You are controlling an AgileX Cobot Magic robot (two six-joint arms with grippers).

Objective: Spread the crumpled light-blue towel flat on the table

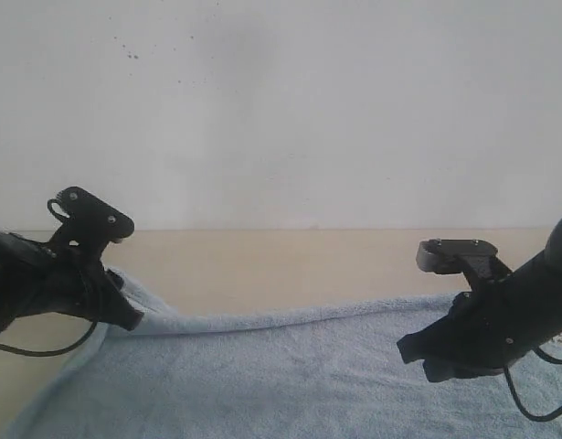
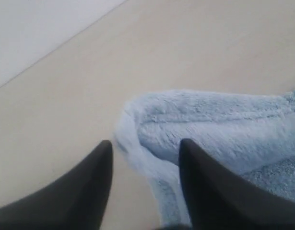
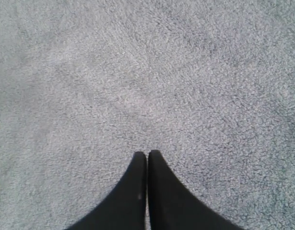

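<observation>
The light-blue towel (image 1: pixel 281 375) lies spread over the near part of the table (image 1: pixel 290 265), its far edge raised in a soft rolled fold. My left gripper (image 1: pixel 132 320) hovers at the towel's far left corner. In the left wrist view this gripper (image 2: pixel 146 142) is open, and the folded corner of the towel (image 2: pixel 214 124) lies between and ahead of its fingers, next to bare table (image 2: pixel 65 96). My right gripper (image 1: pixel 410 349) hovers over the towel's right part. In the right wrist view it (image 3: pixel 147 152) is shut with nothing in it, above flat terry cloth (image 3: pixel 137 72).
A white wall (image 1: pixel 281 110) rises behind the table's far edge. A strip of bare beige tabletop runs between the wall and the towel's far fold. Black cables hang from both arms near the view's left and right edges.
</observation>
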